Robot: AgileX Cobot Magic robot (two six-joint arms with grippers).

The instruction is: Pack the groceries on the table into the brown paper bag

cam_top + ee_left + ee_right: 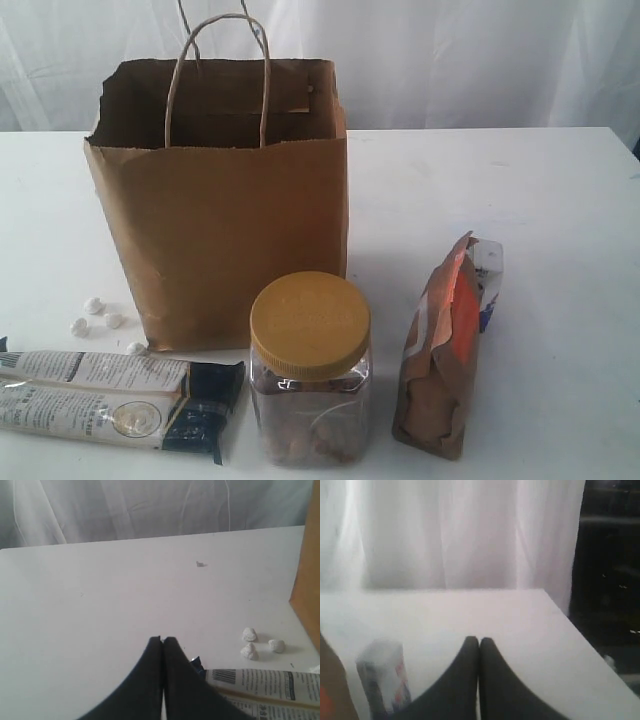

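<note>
The brown paper bag (225,205) stands open and upright at the back of the white table (520,190), its edge also showing in the left wrist view (307,585). In front stand the clear jar with yellow lid (310,370) and the brown-orange pouch (440,350), with the small white-blue carton (487,270) just behind the pouch and blurred in the right wrist view (382,680). The long white-black twin packet (115,398) lies at front left, next to my left gripper (163,639), which is shut and empty. My right gripper (479,639) is shut and empty too. The can and the bottle are out of view.
Several small white lumps (100,318) lie on the table left of the bag, also in the left wrist view (250,642). White curtain hangs behind the table. The table's right edge (570,625) drops off beside a dark area.
</note>
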